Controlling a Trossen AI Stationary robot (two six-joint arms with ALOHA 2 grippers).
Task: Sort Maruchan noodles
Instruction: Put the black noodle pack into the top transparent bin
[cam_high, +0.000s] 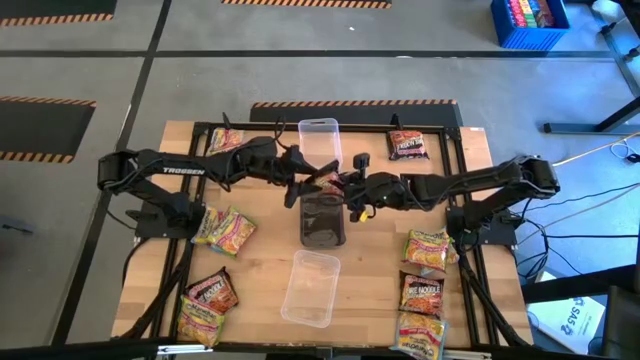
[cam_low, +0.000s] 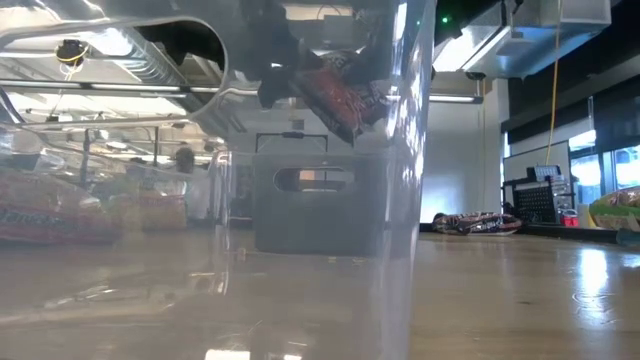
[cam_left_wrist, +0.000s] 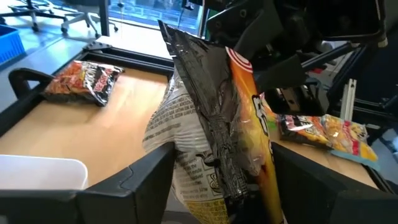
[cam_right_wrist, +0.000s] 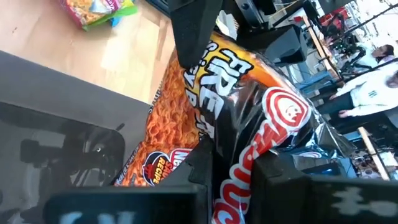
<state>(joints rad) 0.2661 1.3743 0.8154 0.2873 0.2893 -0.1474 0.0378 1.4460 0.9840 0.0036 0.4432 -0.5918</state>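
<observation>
"TROSSEN" on left arm (cam_high: 170, 170)
</observation>
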